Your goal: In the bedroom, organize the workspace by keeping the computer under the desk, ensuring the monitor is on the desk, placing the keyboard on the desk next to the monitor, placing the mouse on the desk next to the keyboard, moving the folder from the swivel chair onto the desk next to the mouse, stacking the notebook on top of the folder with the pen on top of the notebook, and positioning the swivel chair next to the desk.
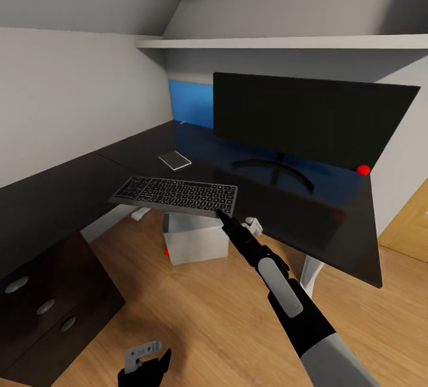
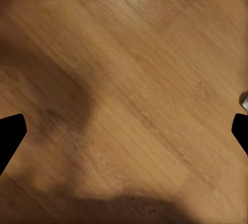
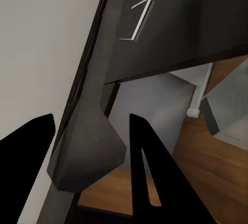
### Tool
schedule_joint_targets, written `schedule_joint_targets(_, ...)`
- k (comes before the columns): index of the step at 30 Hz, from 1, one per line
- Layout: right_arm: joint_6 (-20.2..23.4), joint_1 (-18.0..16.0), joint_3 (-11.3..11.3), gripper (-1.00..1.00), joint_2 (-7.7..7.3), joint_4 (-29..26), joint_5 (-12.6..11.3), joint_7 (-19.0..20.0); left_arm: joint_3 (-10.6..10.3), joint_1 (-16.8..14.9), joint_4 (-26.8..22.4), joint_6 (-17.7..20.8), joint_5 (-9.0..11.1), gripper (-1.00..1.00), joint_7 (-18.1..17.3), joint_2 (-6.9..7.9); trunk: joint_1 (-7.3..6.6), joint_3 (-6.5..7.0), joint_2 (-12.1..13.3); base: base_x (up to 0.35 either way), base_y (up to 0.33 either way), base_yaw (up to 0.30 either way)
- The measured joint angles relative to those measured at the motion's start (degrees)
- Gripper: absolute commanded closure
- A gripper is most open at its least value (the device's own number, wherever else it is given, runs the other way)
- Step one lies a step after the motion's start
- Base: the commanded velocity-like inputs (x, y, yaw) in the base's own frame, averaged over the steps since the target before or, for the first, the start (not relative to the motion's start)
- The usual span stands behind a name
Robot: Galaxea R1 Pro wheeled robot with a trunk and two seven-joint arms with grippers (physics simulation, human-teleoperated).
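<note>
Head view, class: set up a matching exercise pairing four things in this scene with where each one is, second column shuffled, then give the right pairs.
Things:
1. monitor
2. keyboard
3. computer
4. left gripper

Places:
A. on the wooden floor under the desk
B. low over bare floor, holding nothing
C. standing on the desk top, before the blue back panel
D. held at one corner by the right gripper, at the desk's front edge

Pairs: 1-C, 2-D, 3-A, 4-B

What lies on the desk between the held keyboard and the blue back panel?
A small flat white-edged item lies on the desk, seen in the head view.
</note>
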Motion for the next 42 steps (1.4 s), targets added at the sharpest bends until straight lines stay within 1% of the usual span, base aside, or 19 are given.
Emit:
schedule_joint_targets(6,0.06,0.0,0.08,1.0,-0.05,-0.09,0.01,0.0,-0.02,0.03,0.66,-0.03,0.02,-1.0,0.03,-0.12,0.0,0.0,0.0,0.0,-0.021,0.0)
schedule_joint_targets(11,0.05,0.0,0.09,1.0,-0.01,-0.1,-0.05,0.0,0.01,0.0,0.75,-1.3,0.04,-1.0,0.05,-0.16,0.0,0.0,0.0,0.0,-0.004,0.0)
schedule_joint_targets(16,0.07,0.0,0.09,1.0,-0.05,-0.14,-0.06,0.01,0.0,0.0,0.76,-1.5,0.05,-1.0,0.05,-0.16,0.0,0.0,0.0,0.0,0.0,0.0)
schedule_joint_targets(20,-0.11,0.06,0.98,1.0,0.03,-0.17,-0.08,0.05,-0.03,0.0,1.3,-1.53,0.03,-1.0,0.05,-0.16,0.0,0.0,0.0,0.0,-0.017,0.045)
schedule_joint_targets(23,-0.23,0.13,1.38,1.0,0.1,-0.13,0.01,0.07,-0.05,0.0,1.53,-1.56,0.04,-1.0,0.05,-0.26,0.0,0.03,0.0,0.0,-0.248,0.211)
schedule_joint_targets(34,-0.25,0.17,1.5,1.0,0.09,-0.1,0.03,0.08,0.15,-0.01,1.58,-1.57,0.0,-1.0,0.08,-0.48,0.0,0.31,0.0,0.0,-0.277,0.254)
schedule_joint_targets(36,-0.21,0.18,1.49,1.0,0.03,-0.13,0.03,0.07,0.36,-0.01,2.98,-1.58,0.15,-1.0,0.09,-0.41,0.0,0.36,0.0,0.0,-0.067,0.259)
schedule_joint_targets(37,-0.2,0.4,1.49,1.0,0.0,-0.46,0.02,0.03,0.61,0.01,7.72,-1.75,0.04,-1.0,0.03,-0.17,0.0,0.37,0.0,0.0,-0.018,0.259)
schedule_joint_targets(38,-0.18,0.46,1.49,1.0,-0.03,-0.82,0.0,0.02,0.76,0.0,9.91,-2.45,0.0,-1.0,0.0,0.04,0.0,0.38,0.0,0.0,-0.011,0.258)
schedule_joint_targets(39,-0.16,0.66,1.5,1.0,-0.05,-1.32,-0.01,0.01,1.0,0.0,11.71,-4.28,-0.02,-1.0,-0.01,0.49,0.0,0.38,0.0,0.0,-0.002,0.196)
schedule_joint_targets(40,-0.03,1.52,1.52,1.0,-0.08,-2.95,-0.11,-0.03,1.55,0.02,18.15,-15.22,0.1,-1.0,-0.04,1.89,0.0,0.38,-0.01,0.0,-0.002,0.18)
schedule_joint_targets(41,0.01,1.65,1.5,1.0,-0.11,-3.16,0.03,-0.07,1.62,0.02,20.67,-18.62,0.15,-1.0,-0.1,2.12,0.0,0.38,0.0,0.0,-0.001,0.173)
schedule_joint_targets(42,0.02,1.69,1.5,1.0,-0.12,-3.24,0.03,-0.07,1.64,0.01,21.62,-19.87,0.16,-1.0,-0.12,2.18,0.0,0.38,0.0,0.0,-0.001,0.16)
